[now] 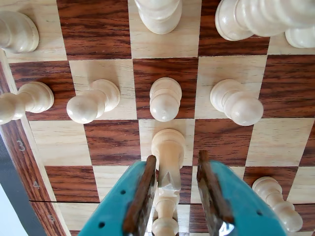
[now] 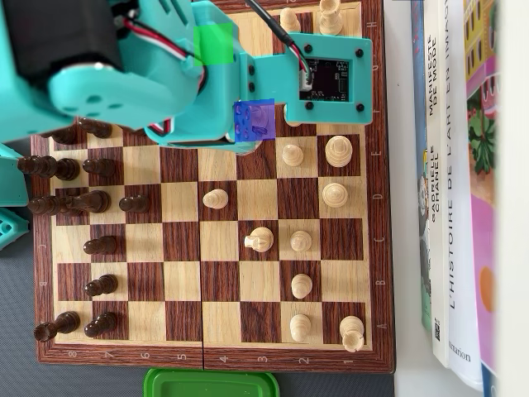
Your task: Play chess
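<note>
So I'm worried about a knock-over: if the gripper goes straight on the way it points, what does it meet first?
Probably the white pawn standing between the open fingers of the gripper; beyond it, the board. Depth is unclear.

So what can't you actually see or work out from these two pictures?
- Overhead view: the arm covers the board's upper left squares; any pieces beneath are hidden.
- Overhead view: the end effector's tips are under the arm body, out of sight.
- Wrist view: the white piece between the end effector fingers; contact cannot be told.
- Wrist view: top pieces cut off by the edge, types unclear.
- Overhead view: green lid cut by the bottom edge.
</note>
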You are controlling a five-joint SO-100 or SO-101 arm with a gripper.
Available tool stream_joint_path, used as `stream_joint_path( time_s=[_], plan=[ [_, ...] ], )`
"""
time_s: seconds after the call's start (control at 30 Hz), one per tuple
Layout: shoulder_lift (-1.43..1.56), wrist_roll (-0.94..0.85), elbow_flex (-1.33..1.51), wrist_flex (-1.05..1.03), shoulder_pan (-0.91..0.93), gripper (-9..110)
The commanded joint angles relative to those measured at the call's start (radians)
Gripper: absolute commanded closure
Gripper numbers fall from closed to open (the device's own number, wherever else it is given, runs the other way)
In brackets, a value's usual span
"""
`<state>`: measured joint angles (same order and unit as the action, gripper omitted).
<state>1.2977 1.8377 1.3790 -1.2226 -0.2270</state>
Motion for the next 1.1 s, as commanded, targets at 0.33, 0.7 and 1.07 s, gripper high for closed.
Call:
stream_joint_path(
  time_s=[0.33,0.7,1.07],
  plan=[
    [0.006,0.002,0.017,0.006,0.002,88],
    [0.006,0.002,0.018,0.006,0.002,94],
    [0.006,0.002,0.02,0.006,0.002,96]
  ],
)
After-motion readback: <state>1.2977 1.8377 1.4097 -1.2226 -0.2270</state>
